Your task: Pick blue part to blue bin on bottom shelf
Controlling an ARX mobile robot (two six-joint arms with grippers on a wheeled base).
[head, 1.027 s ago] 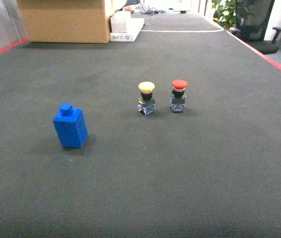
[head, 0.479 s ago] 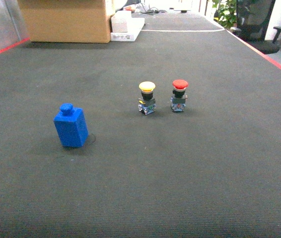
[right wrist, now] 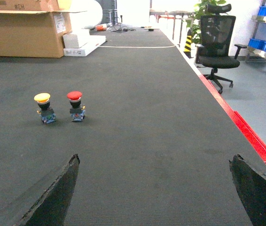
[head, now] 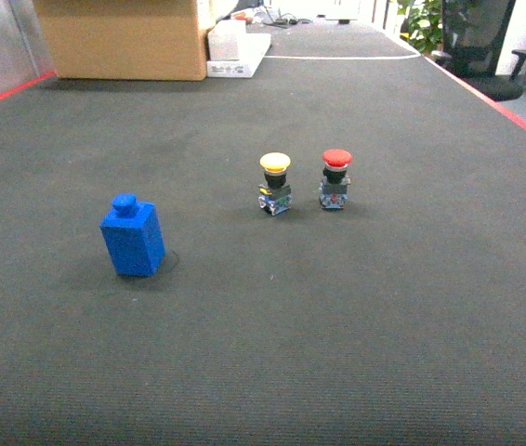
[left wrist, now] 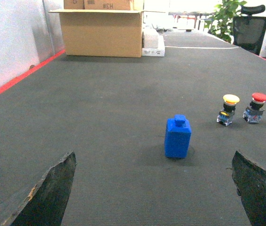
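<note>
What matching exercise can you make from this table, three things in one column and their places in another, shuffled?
Things:
1. small dark-blue blocky plastic part
2. yellow-capped push button
3. large brown cardboard box

Places, head view:
A. far left corner of the mat
B. beside the red-capped push button
C. alone, near left

Pairs: 1-C, 2-B, 3-A

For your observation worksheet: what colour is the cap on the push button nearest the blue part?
Yellow: the yellow-capped push button, clearest in the head view.
</note>
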